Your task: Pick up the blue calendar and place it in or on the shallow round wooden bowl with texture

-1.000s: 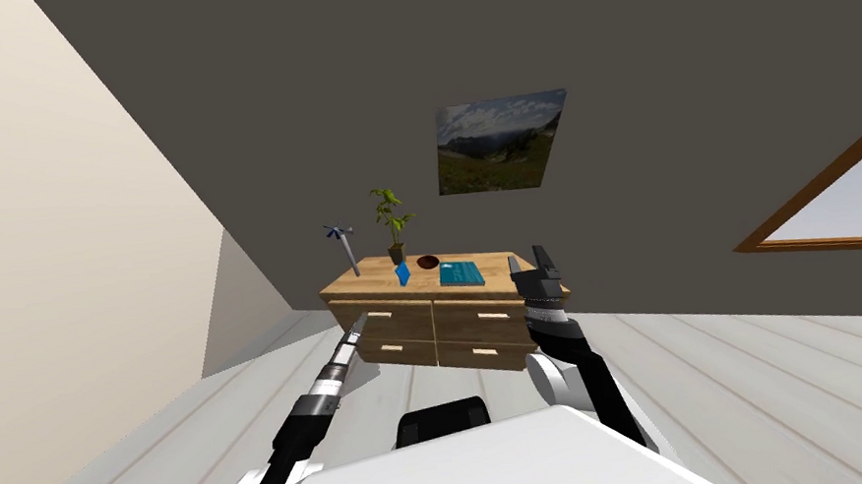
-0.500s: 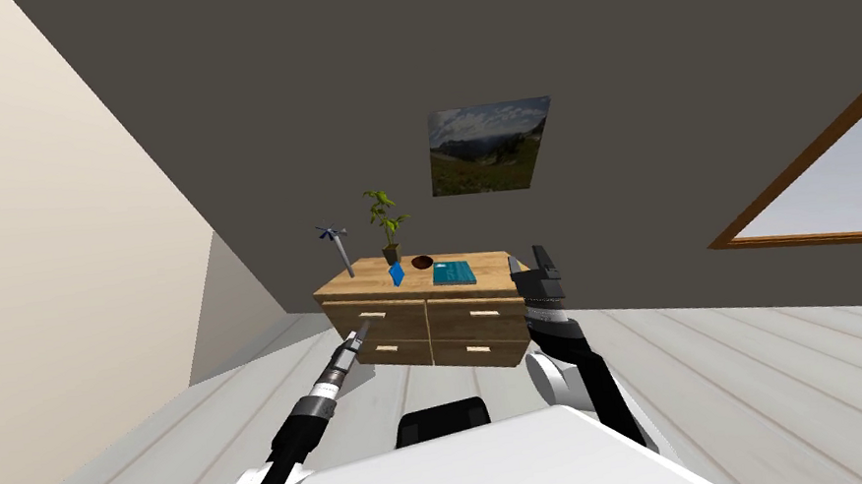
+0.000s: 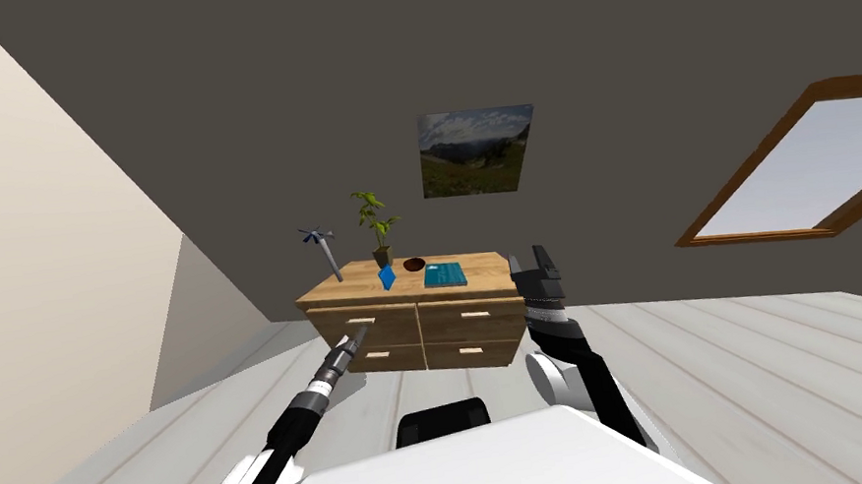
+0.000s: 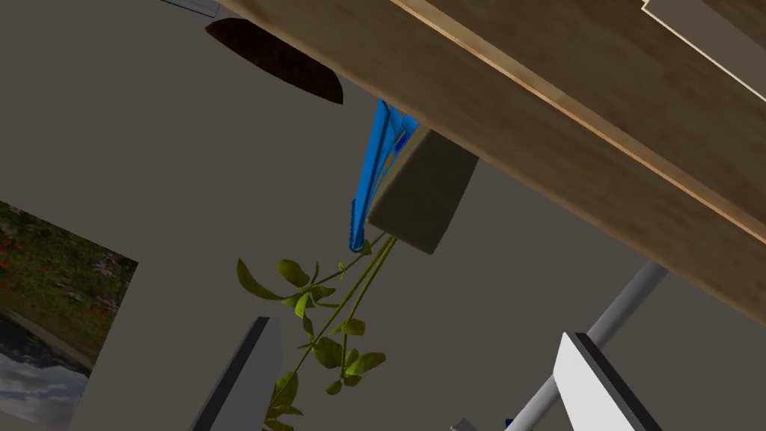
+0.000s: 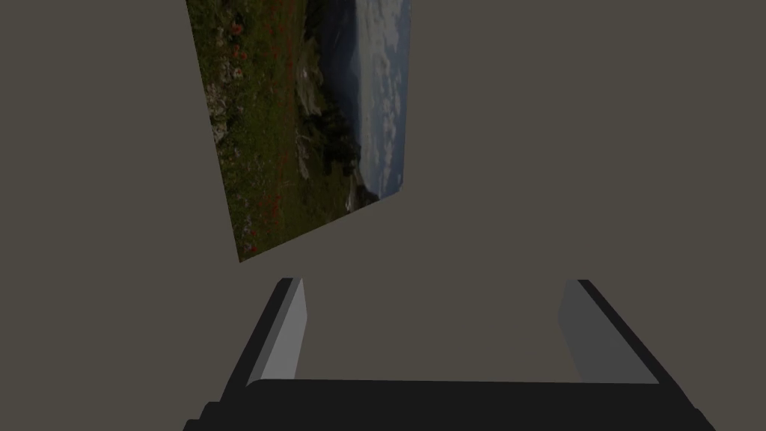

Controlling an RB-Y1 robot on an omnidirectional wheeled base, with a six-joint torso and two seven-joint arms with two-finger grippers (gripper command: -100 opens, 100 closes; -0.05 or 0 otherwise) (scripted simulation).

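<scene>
**Both arms up before a wooden dresser, calendar on its top**

We stand on a pale plank floor facing a low wooden dresser (image 3: 408,327) against a dark grey wall. The blue calendar (image 3: 387,277) stands upright on the dresser top, near the front edge and left of the middle. The small dark round bowl (image 3: 412,264) sits near it, a little further back and toward the middle. A teal book (image 3: 444,274) lies flat at the middle. A potted plant (image 3: 377,231) stands at the back edge, behind the calendar. A grey rod with small blue blades (image 3: 324,252) leans near the left edge.

Our left gripper (image 3: 357,335) hangs in front of the drawer fronts, lower than the dresser top and a short way from the calendar. Its fingers (image 4: 258,367) are spread wide and empty.

Our right gripper (image 3: 533,264) is raised by the dresser's right end, its fingers (image 5: 288,329) also spread wide and empty.
</scene>
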